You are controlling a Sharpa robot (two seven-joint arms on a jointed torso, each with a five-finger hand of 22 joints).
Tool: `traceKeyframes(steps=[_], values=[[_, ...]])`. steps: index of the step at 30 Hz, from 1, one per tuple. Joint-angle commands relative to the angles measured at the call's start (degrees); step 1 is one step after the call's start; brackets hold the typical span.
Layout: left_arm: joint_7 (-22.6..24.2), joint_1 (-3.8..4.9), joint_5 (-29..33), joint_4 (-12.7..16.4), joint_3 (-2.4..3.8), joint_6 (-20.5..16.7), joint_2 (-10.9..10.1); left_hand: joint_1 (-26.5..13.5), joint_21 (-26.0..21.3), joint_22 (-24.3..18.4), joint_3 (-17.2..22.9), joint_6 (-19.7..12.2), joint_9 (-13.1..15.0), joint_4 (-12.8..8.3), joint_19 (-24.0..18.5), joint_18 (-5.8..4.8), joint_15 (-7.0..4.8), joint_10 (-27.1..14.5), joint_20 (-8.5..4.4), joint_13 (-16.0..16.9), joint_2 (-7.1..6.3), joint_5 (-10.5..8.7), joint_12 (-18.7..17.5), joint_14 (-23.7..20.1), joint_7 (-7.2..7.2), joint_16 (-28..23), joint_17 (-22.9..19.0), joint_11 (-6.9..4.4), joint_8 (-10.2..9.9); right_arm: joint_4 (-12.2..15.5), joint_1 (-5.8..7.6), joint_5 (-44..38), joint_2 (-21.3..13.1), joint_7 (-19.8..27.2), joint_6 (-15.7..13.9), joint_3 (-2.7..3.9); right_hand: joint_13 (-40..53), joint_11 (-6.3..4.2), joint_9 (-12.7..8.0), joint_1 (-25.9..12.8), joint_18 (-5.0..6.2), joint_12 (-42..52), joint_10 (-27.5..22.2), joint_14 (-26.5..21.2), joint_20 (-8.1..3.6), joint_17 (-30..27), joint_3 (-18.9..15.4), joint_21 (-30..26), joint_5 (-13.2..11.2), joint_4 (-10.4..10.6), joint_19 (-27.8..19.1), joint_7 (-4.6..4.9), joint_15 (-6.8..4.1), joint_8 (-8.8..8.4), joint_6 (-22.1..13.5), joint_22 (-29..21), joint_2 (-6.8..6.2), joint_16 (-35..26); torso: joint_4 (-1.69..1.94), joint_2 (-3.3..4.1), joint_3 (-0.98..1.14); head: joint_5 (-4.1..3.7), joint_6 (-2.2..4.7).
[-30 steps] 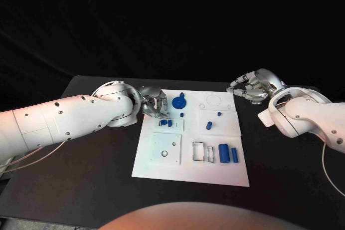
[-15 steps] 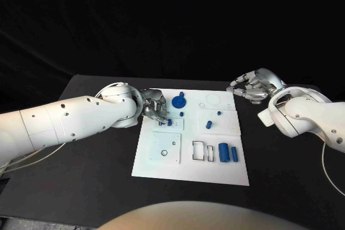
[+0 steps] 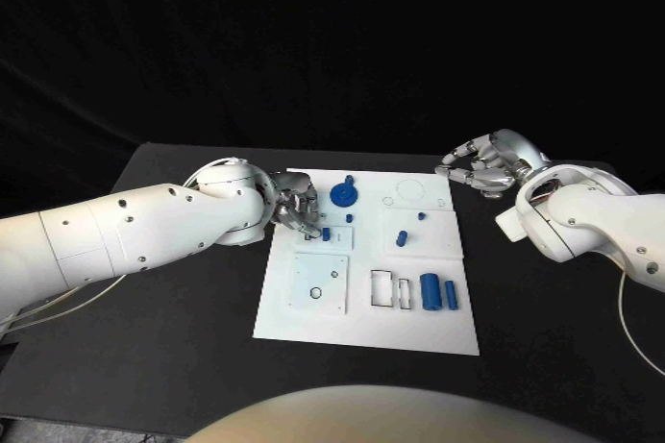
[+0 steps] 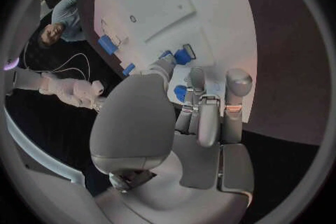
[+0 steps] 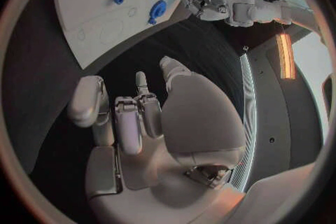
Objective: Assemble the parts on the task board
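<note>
The task board (image 3: pixel 367 299) lies at the centre of the counter (image 3: pixel 166 328). The left hand (image 3: pixel 294 210) is over the board's far left corner, fingers curled down at the small blue parts (image 3: pixel 327 236) there. The left wrist view shows blue pieces at its fingertips (image 4: pixel 190 77); whether one is actually pinched cannot be told. The right hand (image 3: pixel 482 166) hovers off the board's far right corner, fingers curled in, holding nothing. Two blue cylinders (image 3: pixel 439 294) lie near the board's right edge, a blue disc (image 3: pixel 347 193) near the far edge.

Risk: a shallow fingertip grip may let a part slip, or knock neighbouring parts out of place. Downward pressure may shift the board.
</note>
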Motion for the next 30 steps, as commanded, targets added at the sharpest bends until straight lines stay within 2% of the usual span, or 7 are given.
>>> traceKeyframes(steps=[1, 18, 24, 30], values=[[-0.7, -0.02, 1.2, 0.1, 0.03, 2.6, 0.1, 0.8, 0.0, 0.1, -0.2, 0.2, -0.2, -0.3, 0.3, 0.5, 0.03, -0.2, -0.14, -0.1, 0.1, 0.21, 0.2, 4.3, 0.24, 0.2, 10.8, -0.13, -0.4, 0.0, -0.03, -0.3, 0.0, 0.0, 0.6, -0.01, 6.0, -0.2, 0.1, -0.5, 1.02, -0.1, 0.0, 4.6, -0.17, 9.1, 0.3, -0.1, -0.1, -0.1, -0.1, 0.0, -0.21, 0.27, -0.5, 0.1, 0.02, -0.3, 0.05, -0.02, -0.03, -0.03, -0.05], [-1.2, -0.01, 2.2, -0.1, 0.04, 3.1, 0.3, 1.2, 0.3, 0.4, -0.7, -0.2, -0.7, 0.0, 0.5, 0.37, 0.22, -0.4, -0.02, -0.4, 0.1, -0.49, 0.3, 4.5, 0.5, 0.4, 11.2, 0.11, -1.3, 0.0, -0.04, -0.4, 0.1, -0.1, 0.6, -0.01, 6.1, -0.22, 0.2, -0.4, 1.01, 0.0, 0.1, 4.6, -0.19, 9.2, 0.5, -0.1, 0.0, -0.1, 0.0, -0.02, -0.24, 0.39, -0.5, 0.1, 0.09, -0.3, 0.04, -0.03, -0.01, 0.02, -0.13], [-1.6, -0.01, 2.5, -0.7, 0.04, 2.8, 0.6, 2.5, 0.5, 0.7, -0.3, 0.4, -1.1, 0.0, 0.7, 0.36, 0.21, -0.3, 0.03, -0.6, 1.43, -0.72, 0.5, 4.6, 0.45, 0.5, 11.4, 0.04, -1.6, 0.0, -0.04, -0.4, 0.0, -0.1, 0.6, -0.01, 6.1, -0.22, 0.2, -0.4, 1.01, 0.0, 0.1, 4.6, -0.19, 9.2, 0.5, -0.1, 0.0, -0.1, 0.0, -0.02, -0.24, 0.39, -0.5, 0.1, 0.09, -0.3, -0.02, 0.0, -0.03, -0.02, -0.06], [-1.7, -0.01, 2.9, -1.2, 0.04, 2.3, 0.7, 4.8, 0.6, 1.1, 1.2, 2.0, -1.7, -0.1, 0.9, 0.35, 0.02, -0.2, -0.09, -1.2, 3.39, -2.34, 0.5, 4.7, 0.21, 0.6, 11.6, -0.2, -2.3, 0.0, -0.04, -0.6, 0.0, -0.1, 0.6, -0.01, 6.1, -0.22, 0.2, -0.4, 1.01, 0.0, 0.1, 4.6, -0.19, 9.2, 0.5, -0.1, 0.0, -0.1, 0.0, -0.02, -0.24, 0.39, -0.5, 0.1, 0.09, -0.3, 0.04, -0.02, -0.03, -0.05, -0.09]])
